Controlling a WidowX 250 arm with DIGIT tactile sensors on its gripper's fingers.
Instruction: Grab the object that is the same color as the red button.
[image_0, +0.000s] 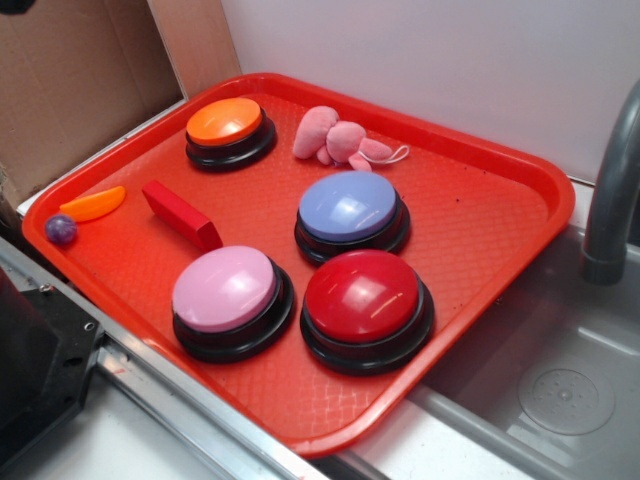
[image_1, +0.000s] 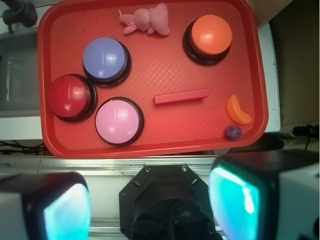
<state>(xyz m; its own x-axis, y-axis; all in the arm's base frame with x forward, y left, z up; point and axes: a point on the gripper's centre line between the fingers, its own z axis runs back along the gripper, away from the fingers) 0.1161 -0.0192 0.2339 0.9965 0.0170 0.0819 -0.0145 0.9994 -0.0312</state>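
The object, a small red bar-shaped block (image_0: 182, 215) (image_1: 181, 96), lies flat on the red tray (image_0: 480, 190) (image_1: 165, 135), between the orange-domed button and the pink-domed one. The red button (image_0: 363, 297) (image_1: 69, 96), a glossy dome on a black base, stands at the tray's near right in the exterior view. My gripper (image_1: 150, 202) hangs high above the robot's base, well short of the tray. It is open, with nothing between its teal-lit pads (image_1: 235, 200). The exterior view does not show it.
On the tray also stand an orange-domed button (image_0: 226, 124) (image_1: 210, 35), a blue one (image_0: 348, 208) (image_1: 104, 58) and a pink one (image_0: 226, 290) (image_1: 116, 120). A pink plush toy (image_0: 335, 138) (image_1: 146, 20), an orange crescent (image_0: 94, 204) (image_1: 237, 110) and a purple ball (image_0: 60, 230) (image_1: 233, 132) lie there too. A sink (image_0: 560, 390) adjoins it.
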